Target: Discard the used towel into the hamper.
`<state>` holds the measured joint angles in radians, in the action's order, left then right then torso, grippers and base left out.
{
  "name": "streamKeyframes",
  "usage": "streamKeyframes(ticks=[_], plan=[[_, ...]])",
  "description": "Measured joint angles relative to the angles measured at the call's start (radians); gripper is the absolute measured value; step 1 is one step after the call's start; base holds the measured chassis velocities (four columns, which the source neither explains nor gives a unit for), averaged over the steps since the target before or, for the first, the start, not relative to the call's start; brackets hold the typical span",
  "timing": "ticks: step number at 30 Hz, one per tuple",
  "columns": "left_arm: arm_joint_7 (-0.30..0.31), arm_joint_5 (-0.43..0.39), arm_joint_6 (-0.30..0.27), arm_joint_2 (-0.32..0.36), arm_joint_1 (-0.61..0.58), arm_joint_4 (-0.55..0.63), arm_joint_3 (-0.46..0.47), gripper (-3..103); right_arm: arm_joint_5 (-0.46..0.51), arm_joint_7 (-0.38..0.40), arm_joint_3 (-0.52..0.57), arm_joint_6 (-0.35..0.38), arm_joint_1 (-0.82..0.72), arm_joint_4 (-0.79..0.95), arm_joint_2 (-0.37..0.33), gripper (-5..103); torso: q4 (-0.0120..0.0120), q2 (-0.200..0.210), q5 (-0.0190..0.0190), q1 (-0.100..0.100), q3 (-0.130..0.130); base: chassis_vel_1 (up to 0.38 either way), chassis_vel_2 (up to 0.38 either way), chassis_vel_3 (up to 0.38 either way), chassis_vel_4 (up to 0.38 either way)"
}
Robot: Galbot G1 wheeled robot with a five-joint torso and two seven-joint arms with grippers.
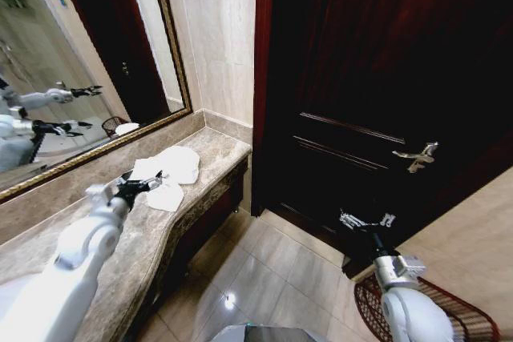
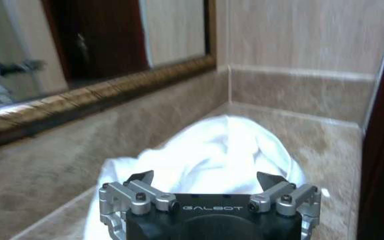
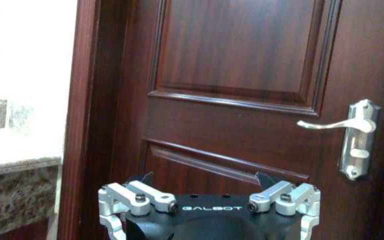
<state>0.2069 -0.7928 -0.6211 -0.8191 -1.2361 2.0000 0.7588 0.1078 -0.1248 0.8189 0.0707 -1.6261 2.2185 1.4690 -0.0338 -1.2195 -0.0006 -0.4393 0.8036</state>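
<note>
The left gripper (image 1: pixel 148 183) is hovering with its fingers spread apart and nothing between them, just above the near edge of the crumpled white cloth towel (image 1: pixel 170 172), which is lying on the mottled brown marble counter (image 1: pixel 120 270) between eight and nine o'clock in the head view, below the gold-framed wall mirror (image 1: pixel 72 62). In the left wrist view the towel (image 2: pixel 212 160) is bunching up directly ahead of the fingertips (image 2: pixel 142 177), with the counter's back wall at twelve o'clock beyond it.

The right gripper (image 1: pixel 366 220) is hanging idle and released in front of the dark red-brown panelled wooden door (image 1: pixel 377 62), at about four o'clock, with the silver lever door handle (image 1: pixel 417 156) beyond it. The round dark red-brown wicker hamper (image 1: pixel 425 310) is sitting on the floor at five o'clock, well apart from the towel.

The risks, as I judge them: the jaws may be closing on only a thin fold, so the towel may be slipping free during the long carry across; a trailing corner may be dragging over the counter edge; and the parked right arm is standing over the hamper, so the crossing left arm may be colliding with it.
</note>
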Motion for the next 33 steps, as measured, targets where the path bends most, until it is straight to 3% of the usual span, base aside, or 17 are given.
streamKeyframes(ticks=[1,4,7,13,24,33], plan=[[0.008,-0.028,-0.041,0.021,0.049,-0.03,-0.033,100,-0.002,0.005,-0.001,0.0,0.006,-0.004,0.0,100,0.0004,0.0,0.0001,0.0,0.0,0.0,0.0,0.0,0.0],[0.026,-0.056,-0.078,0.039,0.085,-0.056,-0.049,100,-0.003,0.009,-0.012,0.005,0.028,-0.02,-0.009,100,0.0009,0.0,0.0004,0.0,0.0,0.0,0.0,0.0,0.0],[0.073,-0.093,-0.119,0.057,0.147,-0.101,-0.071,100,-0.001,0.008,-0.02,0.006,0.056,-0.058,-0.029,100,-0.001,0.0,0.0006,0.0,0.0,0.0,0.0,0.0,0.0],[0.085,-0.118,-0.124,0.06,0.232,-0.182,-0.115,100,0.02,0.009,0.002,-0.004,0.066,-0.093,-0.036,100,0.0006,0.0,0.0006,0.0,0.0,0.0,0.0,0.0,0.0],[0.015,-0.114,-0.119,0.034,0.349,-0.325,-0.262,100,0.026,0.02,-0.004,0.004,0.096,-0.105,-0.049,100,-0.0002,0.0,0.0006,0.0,0.0,0.0,0.0,0.0,0.0],[0.006,-0.074,-0.11,0.006,0.441,-0.41,-0.35,100,0.02,0.028,-0.004,0.009,0.097,-0.1,-0.048,100,0.0001,0.0,0.0007,0.0,0.0,0.0,0.0,0.0,0.0]])
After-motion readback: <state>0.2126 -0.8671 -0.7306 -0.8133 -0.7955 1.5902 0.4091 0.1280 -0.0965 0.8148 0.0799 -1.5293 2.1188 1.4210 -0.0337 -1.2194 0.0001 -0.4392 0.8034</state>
